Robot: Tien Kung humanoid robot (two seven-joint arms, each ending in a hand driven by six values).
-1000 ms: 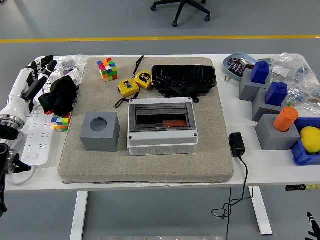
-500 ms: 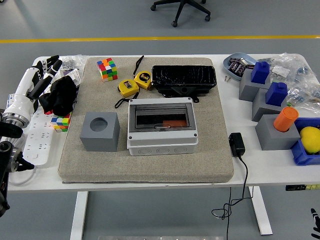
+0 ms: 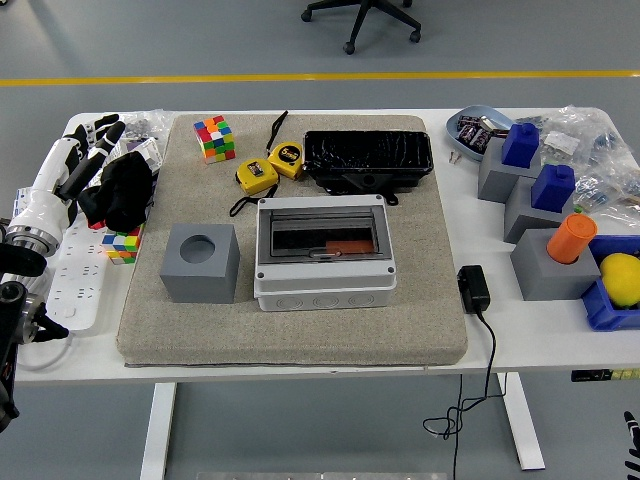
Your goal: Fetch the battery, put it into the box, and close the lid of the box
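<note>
Table (image 3: 300,365) of white, seen from above, carries a large beige mat (image 3: 300,320), and at the middle of that mat sits the grey box (image 3: 322,253), used here as the reference point. Its smoky see-through lid (image 3: 323,232) lies flat and shut over the top, and through it an orange shape, possibly the battery (image 3: 345,246), shows inside the box; what it is cannot be told for sure. Just left of the box stands a grey cube block (image 3: 200,262) with a round hole in its top. Just behind the box lies a black tray (image 3: 368,158) wrapped in shiny film, and behind and to the left of the box are two yellow tape measures (image 3: 270,168) and a colourful puzzle cube (image 3: 214,137). Well to the left of the box, off the mat, the left hand (image 3: 85,145) hovers over the table edge with its white and black fingers (image 3: 103,131) loosely spread and holding nothing, beside a black cloth bundle (image 3: 122,192). To the right of the box, off the mat, lies a black power adapter (image 3: 473,288) with its cord hanging over the near edge. Farther right of the box stand grey blocks with blue pieces (image 3: 537,165) and an orange cylinder (image 3: 571,238).
</note>
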